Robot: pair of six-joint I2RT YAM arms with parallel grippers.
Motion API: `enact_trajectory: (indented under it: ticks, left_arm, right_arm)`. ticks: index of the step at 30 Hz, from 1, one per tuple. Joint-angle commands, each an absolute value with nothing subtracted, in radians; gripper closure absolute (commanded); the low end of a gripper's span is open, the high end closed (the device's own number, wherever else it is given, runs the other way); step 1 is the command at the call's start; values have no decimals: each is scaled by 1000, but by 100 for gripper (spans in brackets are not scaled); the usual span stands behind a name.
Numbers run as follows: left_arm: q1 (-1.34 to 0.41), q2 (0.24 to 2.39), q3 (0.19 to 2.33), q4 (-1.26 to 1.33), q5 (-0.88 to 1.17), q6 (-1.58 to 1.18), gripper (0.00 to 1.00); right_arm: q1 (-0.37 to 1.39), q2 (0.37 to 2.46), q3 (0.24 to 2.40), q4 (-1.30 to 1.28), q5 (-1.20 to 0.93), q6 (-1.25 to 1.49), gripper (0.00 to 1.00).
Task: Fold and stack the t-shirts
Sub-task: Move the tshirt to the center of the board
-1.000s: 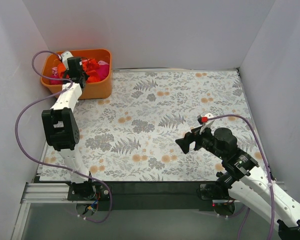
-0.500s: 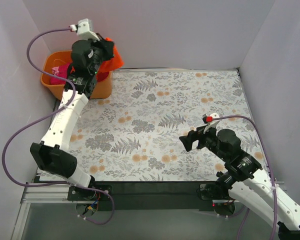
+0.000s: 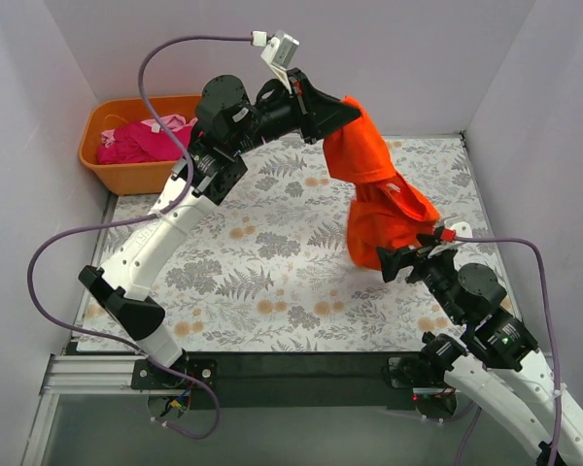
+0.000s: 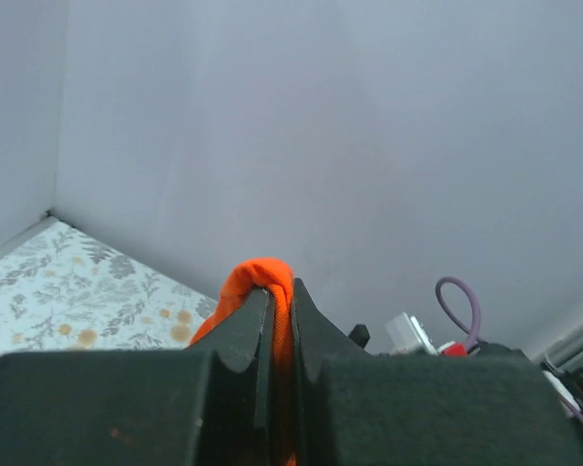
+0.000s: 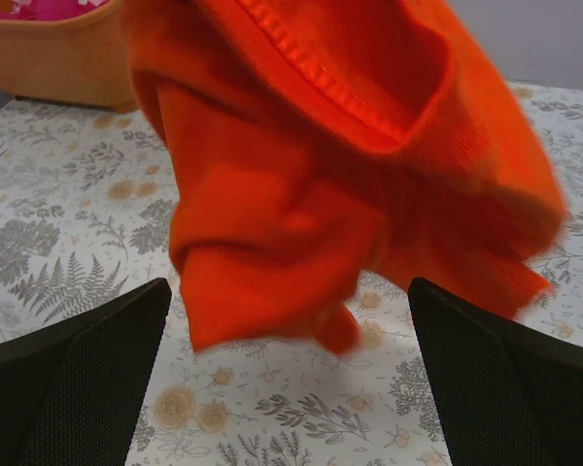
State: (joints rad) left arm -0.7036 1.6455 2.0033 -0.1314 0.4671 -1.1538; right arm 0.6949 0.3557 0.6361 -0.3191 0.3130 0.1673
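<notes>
Nearest the arm bases, the right gripper [image 3: 387,265] was held well above the right part of the table [image 3: 272,282], which was covered in a floral-print cloth. Its two black fingers [image 5: 87,369] stood wide apart with nothing between them. In the right wrist view they framed the lower part of the orange-red t-shirt [image 5: 301,194], which hung just beyond the fingertips without touching them. The shirt's ragged lower edge and a ribbed hem filled most of that view. The lowest fold hung clear of the cloth.

Farther back, the orange-red t-shirt [image 3: 379,194] hung in a bunched, twisted column over the right half of the table, its top pinched in the left gripper [image 3: 338,112]. The left arm reached up and across from its base at the near left, with a purple cable [image 3: 189,44] looping above it. In the left wrist view the left gripper [image 4: 280,296] was clamped together on a narrow fold of the orange-red fabric, and a small hump of cloth stood up between the fingertips.

At the far left corner, against the pale walls, stood an orange plastic tub [image 3: 126,177]. A magenta pink t-shirt [image 3: 136,142] lay crumpled inside it, well apart from both grippers.
</notes>
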Motion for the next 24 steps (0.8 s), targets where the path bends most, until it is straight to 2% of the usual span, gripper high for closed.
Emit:
enact_trajectory:
  ticks: [1, 4, 5, 8, 13, 19, 24]
  left_arm:
    - [-700, 1602, 2010, -106, 557, -1201, 100]
    - [-699, 1511, 1871, -98, 412, -1161, 100]
    - [-699, 1488, 1774, -109, 285, -1152, 100]
    - [-701, 1373, 1579, -136, 72, -1134, 100]
    - [-699, 1206, 1379, -147, -86, -1106, 100]
    - [-698, 1252, 1241, -160, -210, -1060, 100]
    - [-698, 1417, 1273, -204, -261, -1029, 100]
  right_arm:
    - [696, 331, 681, -324, 396, 129, 2]
    - [696, 339, 681, -336, 393, 124, 2]
    - [696, 345, 680, -339, 387, 123, 2]
    - [696, 377, 681, -348, 338, 123, 2]
    - [696, 436, 677, -348, 272, 112, 2]
    - [696, 524, 683, -357, 206, 104, 2]
    - [696, 620, 684, -396, 111, 81, 2]
